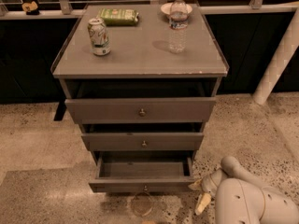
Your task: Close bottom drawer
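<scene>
The bottom drawer (142,186) is the lowest of three grey-brown drawers. It is pulled well out, its bare inside (145,168) shows, and a small brass knob (145,188) sits at the centre of its front. My gripper (199,195) is low at the bottom right, just beside the drawer's front right corner. Its two beige fingertips (195,185) are spread apart with nothing between them. I cannot tell whether the upper fingertip touches the drawer front. The arm (247,199) fills the bottom right corner.
The middle drawer (143,141) and top drawer (140,110) stand slightly out. On the cabinet top (140,55) are a soda can (99,36), a water bottle (177,24), a green bag (119,16) and a bowl (164,7). A white post (280,55) stands at the right.
</scene>
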### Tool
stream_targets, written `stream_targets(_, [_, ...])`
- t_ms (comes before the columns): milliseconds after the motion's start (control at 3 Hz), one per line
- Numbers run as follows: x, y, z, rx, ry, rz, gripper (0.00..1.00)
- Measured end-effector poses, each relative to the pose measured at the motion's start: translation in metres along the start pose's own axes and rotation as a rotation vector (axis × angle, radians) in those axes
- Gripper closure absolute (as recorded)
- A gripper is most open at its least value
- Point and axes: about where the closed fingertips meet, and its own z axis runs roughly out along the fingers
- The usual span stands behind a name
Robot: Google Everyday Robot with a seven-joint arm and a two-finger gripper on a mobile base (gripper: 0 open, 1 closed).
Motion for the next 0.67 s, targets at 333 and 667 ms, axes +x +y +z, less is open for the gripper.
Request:
stream_targets(333, [0.000, 0.001, 0.000, 0.000, 0.000, 0.000, 0.00])
stream_targets(667, [-0.034, -0.031, -0.011, 0.093, -0.030, -0.018, 0.00])
